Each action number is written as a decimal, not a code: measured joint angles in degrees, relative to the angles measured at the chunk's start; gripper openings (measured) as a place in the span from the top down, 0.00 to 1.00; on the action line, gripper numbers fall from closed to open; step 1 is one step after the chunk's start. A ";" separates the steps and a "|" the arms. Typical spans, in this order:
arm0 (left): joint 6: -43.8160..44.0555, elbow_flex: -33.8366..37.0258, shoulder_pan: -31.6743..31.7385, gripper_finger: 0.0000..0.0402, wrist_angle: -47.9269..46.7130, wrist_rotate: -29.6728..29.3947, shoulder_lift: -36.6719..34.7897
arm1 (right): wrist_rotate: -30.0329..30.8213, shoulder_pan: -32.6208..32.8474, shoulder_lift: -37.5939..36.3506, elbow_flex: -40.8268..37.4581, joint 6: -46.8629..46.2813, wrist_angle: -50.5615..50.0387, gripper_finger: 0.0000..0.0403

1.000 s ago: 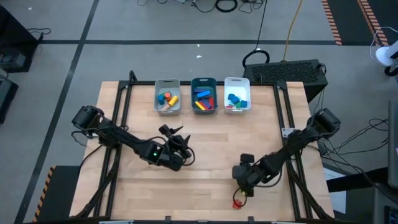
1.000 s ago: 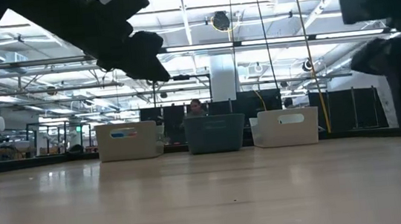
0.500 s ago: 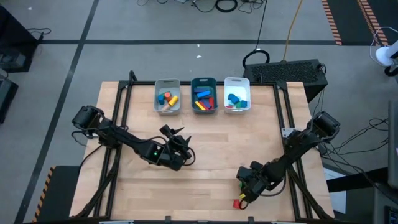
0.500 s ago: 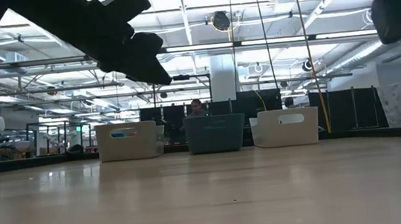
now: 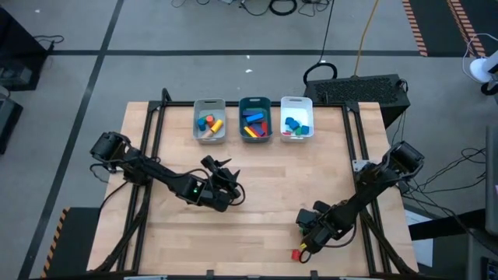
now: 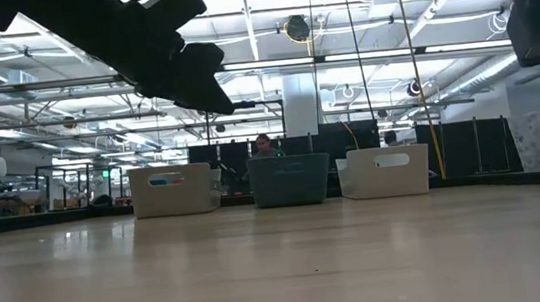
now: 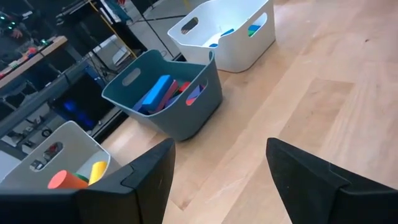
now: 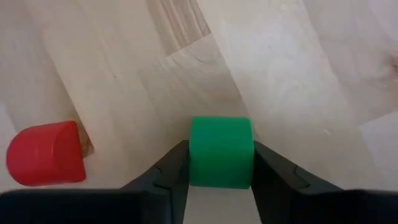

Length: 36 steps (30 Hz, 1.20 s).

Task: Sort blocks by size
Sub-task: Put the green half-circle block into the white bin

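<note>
The right gripper (image 8: 220,163) is low over the near right part of the table (image 5: 264,179), and its two fingers (image 8: 163,173) press against opposite sides of a green cube (image 8: 221,152). The cube sits squarely between them, its faces lined up with the fingers; being a cube, it has no long axis to speak of. Whether it rests on the wood or is lifted clear I cannot tell.

A red block (image 8: 45,154) lies on the table just beside the gripper, near the front edge. It has one rounded end and one flat end, and it lies on its side.

The left gripper (image 5: 223,180) hangs above the middle of the table with its fingers spread apart and nothing between them.

Along the far edge stand a grey tray (image 5: 196,117), a teal tray (image 5: 242,115) and a white tray (image 5: 283,113), side by side. Coloured blocks (image 5: 253,124) lie in all three; those in the teal tray are long bars resting at a slant.
</note>
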<state>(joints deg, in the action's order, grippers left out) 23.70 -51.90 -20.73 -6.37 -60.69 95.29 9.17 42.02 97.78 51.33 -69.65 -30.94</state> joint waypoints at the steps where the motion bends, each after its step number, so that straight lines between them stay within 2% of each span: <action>1: 0.02 0.00 0.00 0.37 0.12 0.25 0.00 | 0.51 -0.02 0.00 0.00 0.30 -0.38 0.71; 2: 0.01 0.01 0.00 0.37 0.46 0.35 0.02 | 1.09 -0.02 -0.12 -0.04 0.91 -0.64 0.73; 7: -0.02 0.02 0.04 0.37 6.26 1.08 0.04 | 5.65 -1.63 -0.08 1.08 5.02 -3.12 0.73; 14: -0.09 0.02 0.69 0.37 9.75 4.48 0.05 | 17.46 -5.88 -0.07 6.09 13.44 -13.91 0.73; 20: -0.09 0.02 1.22 0.37 9.77 6.64 0.07 | 24.94 -13.56 -0.75 9.22 22.44 -24.86 0.73; 25: -0.14 0.02 1.18 0.37 10.18 6.70 1.20 | 28.40 -22.78 -5.62 9.92 34.52 -24.71 0.73; 32: -0.17 0.04 1.80 0.37 11.07 7.73 4.63 | 27.17 -40.97 -17.06 9.97 52.54 -16.13 0.73; 36: -0.23 0.04 2.54 0.37 12.40 10.64 5.77 | 18.15 -54.79 -19.15 9.74 58.36 -8.97 0.73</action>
<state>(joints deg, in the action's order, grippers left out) 23.48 -51.86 -18.19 6.03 -50.04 101.05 27.32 -12.78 78.63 61.07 -11.29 -39.91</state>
